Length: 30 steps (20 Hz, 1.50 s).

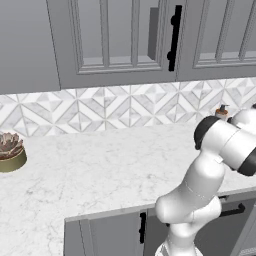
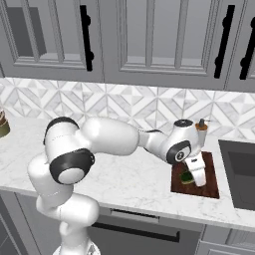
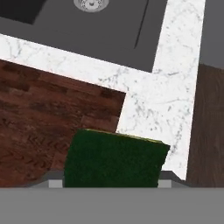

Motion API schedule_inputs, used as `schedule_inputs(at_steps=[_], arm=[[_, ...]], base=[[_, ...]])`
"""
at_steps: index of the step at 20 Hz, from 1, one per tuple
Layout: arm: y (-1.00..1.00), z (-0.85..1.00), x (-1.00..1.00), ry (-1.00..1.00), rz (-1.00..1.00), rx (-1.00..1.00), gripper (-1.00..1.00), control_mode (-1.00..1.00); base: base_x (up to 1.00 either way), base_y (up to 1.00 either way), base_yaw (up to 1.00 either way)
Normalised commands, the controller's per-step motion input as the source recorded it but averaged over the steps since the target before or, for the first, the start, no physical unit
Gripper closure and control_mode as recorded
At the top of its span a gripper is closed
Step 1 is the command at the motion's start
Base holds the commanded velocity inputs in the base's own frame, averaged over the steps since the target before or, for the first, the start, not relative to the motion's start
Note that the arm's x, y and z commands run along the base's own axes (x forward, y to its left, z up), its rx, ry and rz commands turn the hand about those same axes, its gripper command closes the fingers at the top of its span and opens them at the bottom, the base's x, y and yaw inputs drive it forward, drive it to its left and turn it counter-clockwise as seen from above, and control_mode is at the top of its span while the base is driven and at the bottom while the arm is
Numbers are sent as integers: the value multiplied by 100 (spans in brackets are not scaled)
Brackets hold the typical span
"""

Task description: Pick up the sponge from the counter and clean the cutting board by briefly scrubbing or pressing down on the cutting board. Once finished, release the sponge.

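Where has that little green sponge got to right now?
The sponge is at the gripper, over the dark wooden cutting board on the right of the counter, just left of the sink.

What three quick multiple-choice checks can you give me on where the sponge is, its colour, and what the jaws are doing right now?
1. Where is the sponge?
A. Over the cutting board
B. In the sink
C. Beside the potted plant

2. What colour is the sponge's broad face?
A. Bright red
B. Dark green
C. White

3. What state is the gripper in?
A. Open, far above the counter
B. Parked by the cabinets
C. Shut on the sponge

Answers:
1 A: the right base view shows it low over the board, under the hand.
2 B: the hand view shows a dark green face with a thin yellow-green edge.
3 C: the sponge sits between the jaws in the hand view.
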Motion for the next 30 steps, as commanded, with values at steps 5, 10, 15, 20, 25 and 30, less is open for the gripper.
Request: schedule_inputs(at_steps=[5, 10, 15, 20, 25, 30], arm=[[-29, 0, 4, -15, -14, 0, 100, -100], [-61, -9, 0, -19, -11, 0, 100, -100], [-55, -11, 0, -3, -13, 0, 100, -100], [-48, 0, 2, 9, -5, 0, 100, -100], [-11, 0, 11, 2, 0, 0, 100, -100], [1, -21, 9, 0, 0, -3, 100, -100]], base=[[0, 0, 0], [0, 0, 0], [0, 0, 0], [0, 0, 0], [0, 0, 0], [0, 0, 0]])
